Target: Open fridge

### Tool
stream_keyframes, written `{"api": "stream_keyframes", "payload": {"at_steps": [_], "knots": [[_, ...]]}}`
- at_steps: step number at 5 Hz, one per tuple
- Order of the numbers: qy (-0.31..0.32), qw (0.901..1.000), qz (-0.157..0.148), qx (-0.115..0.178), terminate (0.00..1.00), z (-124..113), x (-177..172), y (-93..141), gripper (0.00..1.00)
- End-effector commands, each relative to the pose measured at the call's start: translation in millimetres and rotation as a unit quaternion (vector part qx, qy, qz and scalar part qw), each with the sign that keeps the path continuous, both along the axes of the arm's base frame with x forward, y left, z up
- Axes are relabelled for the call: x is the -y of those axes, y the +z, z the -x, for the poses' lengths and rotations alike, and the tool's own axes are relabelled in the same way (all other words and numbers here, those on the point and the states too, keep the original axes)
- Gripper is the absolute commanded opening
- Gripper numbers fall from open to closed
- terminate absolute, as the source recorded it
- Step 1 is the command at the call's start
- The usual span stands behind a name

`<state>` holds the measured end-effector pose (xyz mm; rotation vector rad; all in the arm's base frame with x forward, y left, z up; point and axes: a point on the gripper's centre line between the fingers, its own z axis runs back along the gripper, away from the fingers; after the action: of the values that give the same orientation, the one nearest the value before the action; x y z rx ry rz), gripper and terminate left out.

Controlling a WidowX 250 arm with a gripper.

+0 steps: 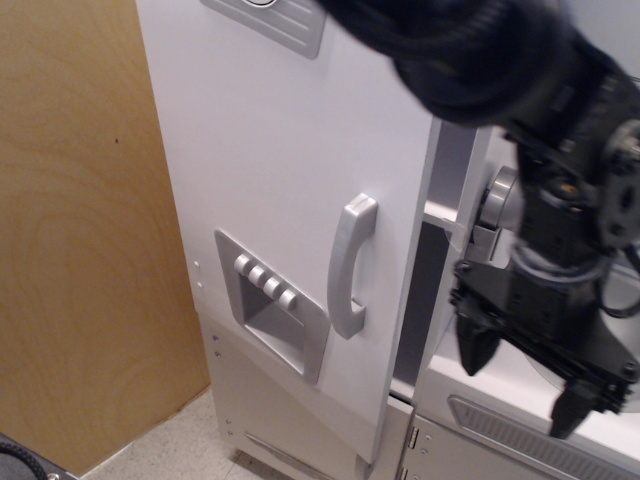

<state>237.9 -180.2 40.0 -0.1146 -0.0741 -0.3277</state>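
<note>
standing ajar, fridge point(290, 190) door with one white shelf point(442, 216) inside, seemingly bare; fingers point(478, 350) spread wide, holding nothing

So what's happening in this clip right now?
A black robot arm is working at a white toy kitchen. The fridge door is ajar, with a dark gap and a white shelf showing at its right edge. The gripper hangs to the right of the door with its fingers spread, touching neither the door nor its curved handle.

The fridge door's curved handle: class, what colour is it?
Silver-grey, against the white fridge door. The handle shows clearly in the observation.image view, the only one.
</note>
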Motion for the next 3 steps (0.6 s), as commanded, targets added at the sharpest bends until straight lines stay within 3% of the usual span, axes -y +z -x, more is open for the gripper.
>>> {"api": "stream_keyframes", "payload": {"at_steps": [1, 2, 3], "knots": [[0.068, 0.996, 0.015, 0.055, 0.0, -55, 1, 19, 1.0], [0.115, 0.9891, 0.0, 0.091, 0.0, -69, -17, 27, 1.0], [0.144, 0.9859, -0.025, 0.082, 0.0, -70, -41, 27, 1.0]]}}
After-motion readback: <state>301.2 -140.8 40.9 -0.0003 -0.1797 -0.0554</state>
